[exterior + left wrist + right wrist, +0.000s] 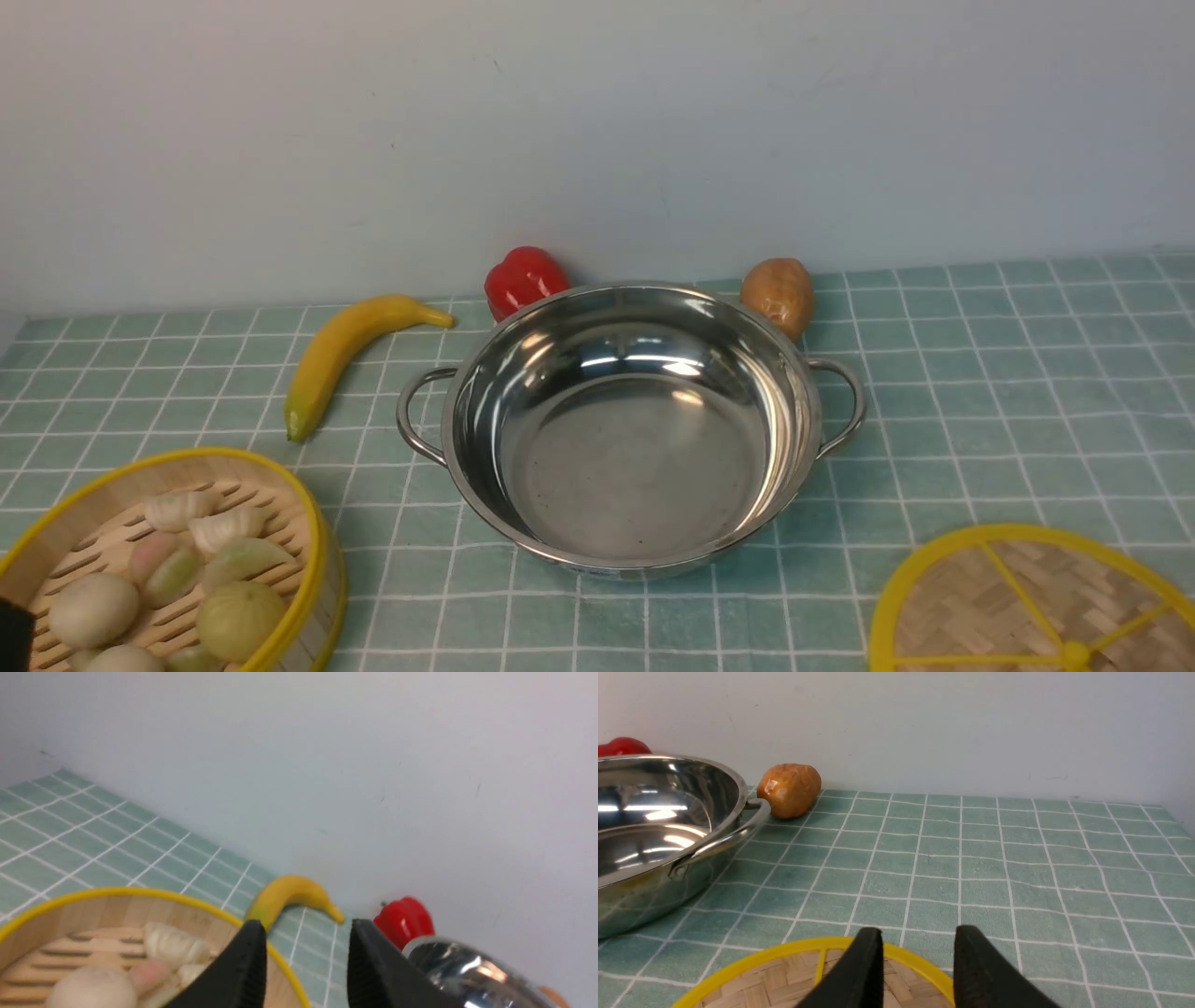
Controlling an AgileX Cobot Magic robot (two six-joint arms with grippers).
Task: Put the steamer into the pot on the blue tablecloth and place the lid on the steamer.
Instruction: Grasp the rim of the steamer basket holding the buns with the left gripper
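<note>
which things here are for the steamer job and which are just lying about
For the job:
- steamer with its food
- pot
- lid
- blue tablecloth, under the pot

Just lying about:
- banana
- red pepper
- brown potato-like item

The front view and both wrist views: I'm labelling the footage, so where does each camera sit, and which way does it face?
Front: between the arms, facing forward over the pot; a dark sliver, lower left, may be gripper.
Left wrist: past its open gripper across the steamer.
Right wrist: past its open gripper over the lid.
Both wrist views share the pot and red pepper.
</note>
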